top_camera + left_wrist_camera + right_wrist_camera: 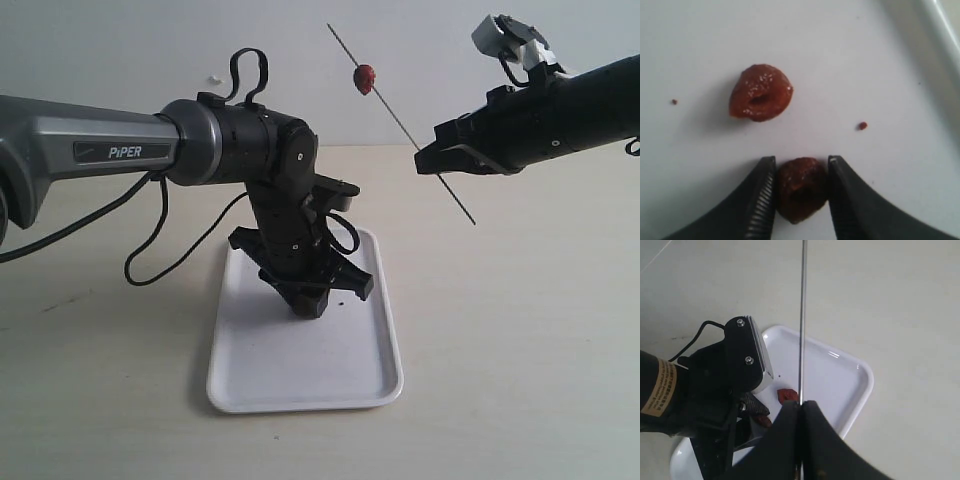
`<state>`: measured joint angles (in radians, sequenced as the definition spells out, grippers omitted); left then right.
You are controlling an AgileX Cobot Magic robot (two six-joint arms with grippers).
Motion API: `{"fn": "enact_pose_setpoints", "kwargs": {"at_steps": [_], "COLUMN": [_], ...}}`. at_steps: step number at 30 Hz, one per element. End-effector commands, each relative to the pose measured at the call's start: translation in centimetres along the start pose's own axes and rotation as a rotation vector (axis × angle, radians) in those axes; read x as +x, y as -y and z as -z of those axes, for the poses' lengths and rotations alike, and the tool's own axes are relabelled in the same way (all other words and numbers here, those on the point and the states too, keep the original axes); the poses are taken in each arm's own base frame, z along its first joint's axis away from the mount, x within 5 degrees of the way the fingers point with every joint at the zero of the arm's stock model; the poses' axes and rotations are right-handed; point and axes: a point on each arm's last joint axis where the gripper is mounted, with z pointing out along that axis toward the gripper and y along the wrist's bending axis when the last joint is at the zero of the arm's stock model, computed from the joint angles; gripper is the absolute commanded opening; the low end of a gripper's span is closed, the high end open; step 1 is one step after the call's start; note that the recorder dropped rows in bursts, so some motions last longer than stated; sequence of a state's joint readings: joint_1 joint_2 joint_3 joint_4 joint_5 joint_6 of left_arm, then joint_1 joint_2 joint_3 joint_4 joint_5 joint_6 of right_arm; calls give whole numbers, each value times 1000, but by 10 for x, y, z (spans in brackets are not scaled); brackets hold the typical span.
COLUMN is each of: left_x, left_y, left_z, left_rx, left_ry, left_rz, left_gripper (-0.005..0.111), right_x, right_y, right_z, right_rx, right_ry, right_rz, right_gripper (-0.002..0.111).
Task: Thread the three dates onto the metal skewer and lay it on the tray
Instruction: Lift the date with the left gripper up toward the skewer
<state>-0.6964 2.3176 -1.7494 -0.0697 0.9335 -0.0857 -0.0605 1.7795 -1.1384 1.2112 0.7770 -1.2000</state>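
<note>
The left tool (310,300) is down on the white tray (300,370), and the left wrist view shows its two dark jaws standing against either side of the near date (801,189), touching it on both flanks. This looks like a grip taken, though how firm it is I cannot tell. The far date (760,93) lies loose on the tray just beyond the jaws, apart from them. The right tool (430,160) is up in the air to the right of the tray, jaws pressed together on the metal skewer (400,122). The rod's long axis slants: its free upper end rises toward the left arm's side, and its lower end points down toward the worktop. The threaded date (366,78) sits on that upper stretch. The open tip therefore lies above and to the right of the left tool, well apart from it. The coming move probably calls for lifting the near date up to that tip and pushing it along the slant.
</note>
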Motion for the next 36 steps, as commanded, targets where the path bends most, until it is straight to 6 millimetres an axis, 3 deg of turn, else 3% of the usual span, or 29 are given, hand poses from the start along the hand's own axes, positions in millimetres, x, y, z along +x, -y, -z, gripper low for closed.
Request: {"fn": "enact_pose_setpoints", "kwargs": {"at_steps": [1, 23, 30, 36], "left_x": [1, 1, 2, 3], "left_y": [1, 1, 1, 1], "left_z": [1, 1, 1, 2], "left_rx": [2, 2, 1, 0], "left_ry": [-11, -15, -19, -31], "left_rz": [-3, -7, -7, -10], "left_gripper": [34, 33, 20, 27], "right_x": [-1, -1, 0, 0], "right_y": [-1, -1, -2, -2], "right_z": [3, 3, 3, 3], "right_rx": [-5, -5, -14, -15], "right_ry": [10, 10, 7, 7], "right_rz": [0, 2, 2, 4], "right_gripper": [0, 0, 0, 0]}}
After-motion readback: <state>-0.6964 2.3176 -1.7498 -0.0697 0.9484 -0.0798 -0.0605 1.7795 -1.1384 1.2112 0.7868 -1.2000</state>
